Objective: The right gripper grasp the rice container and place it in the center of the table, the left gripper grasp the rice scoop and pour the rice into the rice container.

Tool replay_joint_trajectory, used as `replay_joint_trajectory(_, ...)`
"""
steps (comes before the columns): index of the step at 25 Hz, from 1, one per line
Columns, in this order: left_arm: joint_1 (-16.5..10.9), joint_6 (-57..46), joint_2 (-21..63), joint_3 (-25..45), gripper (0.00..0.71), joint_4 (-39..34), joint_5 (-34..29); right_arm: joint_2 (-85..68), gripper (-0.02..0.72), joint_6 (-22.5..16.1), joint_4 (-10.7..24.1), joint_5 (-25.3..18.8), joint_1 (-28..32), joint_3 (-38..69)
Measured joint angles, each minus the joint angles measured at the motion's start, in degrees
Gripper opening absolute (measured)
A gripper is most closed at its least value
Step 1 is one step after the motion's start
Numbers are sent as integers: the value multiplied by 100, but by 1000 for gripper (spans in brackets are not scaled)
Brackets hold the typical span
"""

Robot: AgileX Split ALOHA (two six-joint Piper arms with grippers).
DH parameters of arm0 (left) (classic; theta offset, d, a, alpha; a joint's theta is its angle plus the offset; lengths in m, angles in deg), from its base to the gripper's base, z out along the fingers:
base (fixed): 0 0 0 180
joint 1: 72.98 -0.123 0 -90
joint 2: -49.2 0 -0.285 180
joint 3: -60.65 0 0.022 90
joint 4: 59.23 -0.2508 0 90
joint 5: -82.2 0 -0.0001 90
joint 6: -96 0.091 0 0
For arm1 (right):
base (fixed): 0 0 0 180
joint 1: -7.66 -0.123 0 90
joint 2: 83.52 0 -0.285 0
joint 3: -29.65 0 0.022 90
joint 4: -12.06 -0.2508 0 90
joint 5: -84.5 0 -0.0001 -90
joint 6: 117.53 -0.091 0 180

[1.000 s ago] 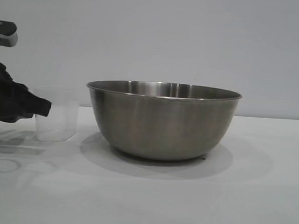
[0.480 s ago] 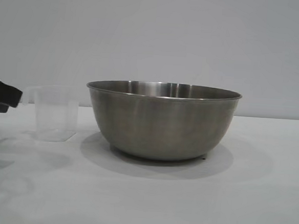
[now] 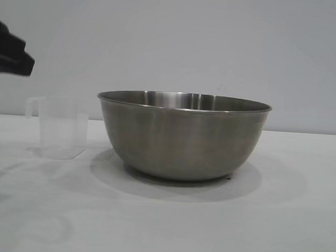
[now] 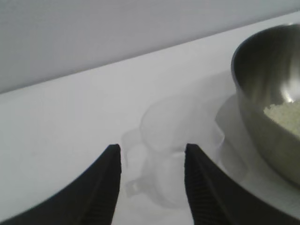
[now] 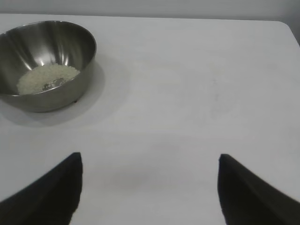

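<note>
In the left wrist view the left pincer (image 4: 151, 180) is seen spread, nothing pinched between its black, tapering fingers; the rice scoop (image 4: 180, 140) stands just beyond and below the tips, apart from both. The scoop is a translucent, colourless plastic cup with a small side handle, upright on the plain white tabletop (image 3: 161, 223) and empty. Just beside it, not touching, sits the rice container (image 3: 182, 135), a wide round bowl of brushed steel with a thin rolled rim, near the middle of the tabletop. A low heap of rice (image 5: 47, 77), small off-white grains, lies on its bottom. In the exterior view the left pincer is held above the scoop at the left edge. The right pincer (image 5: 150, 187) is spread wide over bare tabletop, well apart from the bowl.
</note>
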Motion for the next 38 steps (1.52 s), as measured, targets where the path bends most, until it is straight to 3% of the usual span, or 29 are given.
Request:
replay_joint_trajectory(2, 0, -166, 185, -1, 329, -121, 0, 0, 558, 0, 0, 0, 0, 0)
replay_joint_trajectory(3, 0, -255, 262, -1, 393, -179, 0, 0, 558, 0, 0, 0, 0, 0)
replay_joint_trajectory(8, 0, -567, 684, -1, 391, -476, 0, 0, 558, 0, 0, 0, 0, 0)
replay_joint_trajectory(9, 0, -568, 774, -1, 431, -527, -40, 0, 558, 0, 0, 0, 0, 0)
replay_joint_trajectory(18, 0, -601, 1486, 12, 416, -831, -1461, 0, 558, 0, 0, 0, 0, 0)
replay_joint_trajectory(25, 0, -879, 1802, -66, 416, -946, -2940, 0, 558, 0, 0, 0, 0, 0)
replay_joint_trajectory(29, 0, -1400, 1944, -264, 416, -1466, -3483, 0, 558, 0, 0, 0, 0, 0)
replay_joint_trajectory(33, 0, -2048, 2431, -768, 416, -2360, -4910, 0, 558, 0, 0, 0, 0, 0)
replay_joint_trajectory(38, 0, -2420, 3299, -1279, 416, -2638, -6508, 0, 558, 0, 0, 0, 0, 0)
